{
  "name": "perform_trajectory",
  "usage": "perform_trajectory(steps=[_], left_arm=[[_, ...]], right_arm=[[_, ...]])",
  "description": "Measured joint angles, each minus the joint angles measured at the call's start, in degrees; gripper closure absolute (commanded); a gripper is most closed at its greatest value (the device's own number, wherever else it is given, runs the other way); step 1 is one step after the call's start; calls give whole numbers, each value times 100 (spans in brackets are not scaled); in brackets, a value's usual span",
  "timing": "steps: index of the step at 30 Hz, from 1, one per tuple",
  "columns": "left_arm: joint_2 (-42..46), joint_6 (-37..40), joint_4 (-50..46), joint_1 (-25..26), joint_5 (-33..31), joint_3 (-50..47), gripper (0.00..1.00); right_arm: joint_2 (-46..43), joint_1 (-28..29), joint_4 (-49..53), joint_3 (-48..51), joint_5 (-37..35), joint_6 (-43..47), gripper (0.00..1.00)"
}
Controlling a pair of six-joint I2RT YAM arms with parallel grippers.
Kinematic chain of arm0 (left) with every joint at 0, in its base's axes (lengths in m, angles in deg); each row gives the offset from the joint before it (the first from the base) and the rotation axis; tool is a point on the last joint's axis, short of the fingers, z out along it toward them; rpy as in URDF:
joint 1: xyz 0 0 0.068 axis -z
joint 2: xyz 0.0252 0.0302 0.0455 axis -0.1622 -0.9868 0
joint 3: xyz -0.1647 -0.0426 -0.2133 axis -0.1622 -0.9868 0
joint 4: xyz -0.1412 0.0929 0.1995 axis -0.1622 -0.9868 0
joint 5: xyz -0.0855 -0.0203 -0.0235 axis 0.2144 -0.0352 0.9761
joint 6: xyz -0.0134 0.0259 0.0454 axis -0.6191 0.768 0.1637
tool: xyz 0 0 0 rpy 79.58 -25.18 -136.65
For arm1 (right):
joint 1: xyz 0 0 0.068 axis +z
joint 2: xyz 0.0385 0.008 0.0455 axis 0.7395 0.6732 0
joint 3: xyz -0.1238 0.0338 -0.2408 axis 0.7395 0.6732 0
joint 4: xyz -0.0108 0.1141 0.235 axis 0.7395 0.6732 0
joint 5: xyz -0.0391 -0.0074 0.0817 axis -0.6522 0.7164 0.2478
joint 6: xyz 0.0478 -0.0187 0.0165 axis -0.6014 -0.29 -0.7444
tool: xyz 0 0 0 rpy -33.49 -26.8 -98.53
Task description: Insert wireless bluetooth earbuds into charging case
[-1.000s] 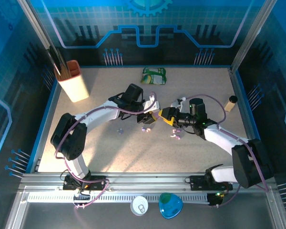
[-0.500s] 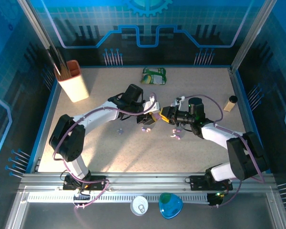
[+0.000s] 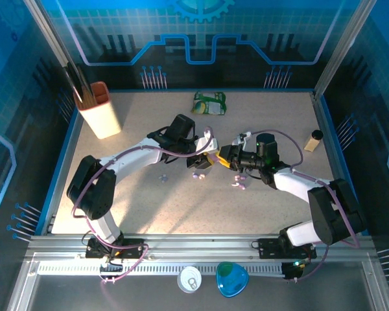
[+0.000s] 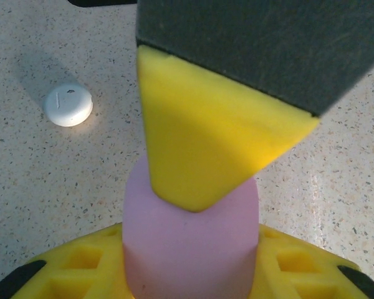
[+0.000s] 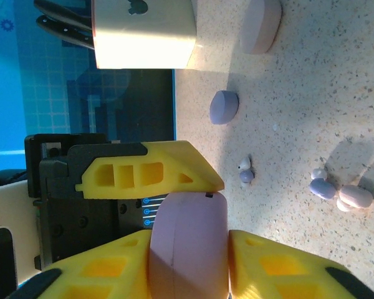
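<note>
Straight to mid-table: pink charging case [image 4: 190,205] caught from two ends at once, over the speckled table [image 3: 149,207]. Pinched by the left gripper [image 4: 190,243], yellow fingers [image 4: 81,261] tight against either flank. Pinched as well by the right gripper [image 5: 189,240] from the opposite end, its own yellow fingers [image 5: 274,261] hugging both sides. Through the left wrist camera, one pad of the right gripper pressed onto the crown of the case; through the right wrist camera, one finger of the left gripper lying along the top edge, touching. Lid up or down: impossible to tell.

Loose on the tabletop, the earbuds [image 5: 340,193]: a lilac-and-pale cluster far right in the right wrist view, another tiny pair [image 5: 244,172] nearby, toward the middle. From overhead, more pale buds [image 3: 198,175] just below the meeting grippers, another bunch [image 3: 238,184] beneath the right arm's wrist, one stray pair [image 3: 163,177] off to the left, apart.

Also through the right wrist: the utensil holder with an apple mark [image 5: 143,34], pinkish case [image 5: 260,25] beside it, lilac case [image 5: 224,107] nearer the gripper. Through the left wrist: small white rounded piece [image 4: 68,104], alone on the table. Back left, peach holder [image 3: 100,113] with dark utensils; back centre, green packet [image 3: 209,102]; right edge, small dark-capped bottle [image 3: 314,140].
</note>
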Motion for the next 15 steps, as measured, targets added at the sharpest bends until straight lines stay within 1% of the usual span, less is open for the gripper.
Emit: perform_trajectory(steps=[2,6,10,13,15], left_arm=[[0,-2,0,2,-17,-7,61],[7,-50,109,2,-17,-96,57],[146,-260,586,7,-13,-426,37],[302,-562,1008,-17,52,-710,27],[433,-787,1381,-48,116,-933,22]], right_arm=[[0,-2,11,0,2,26,79],[-2,-4,79,2,-17,85,81],[-127,-26,109,46,2,114,83],[-374,-105,-24,160,48,111,85],[-544,-188,-127,245,70,103,87]])
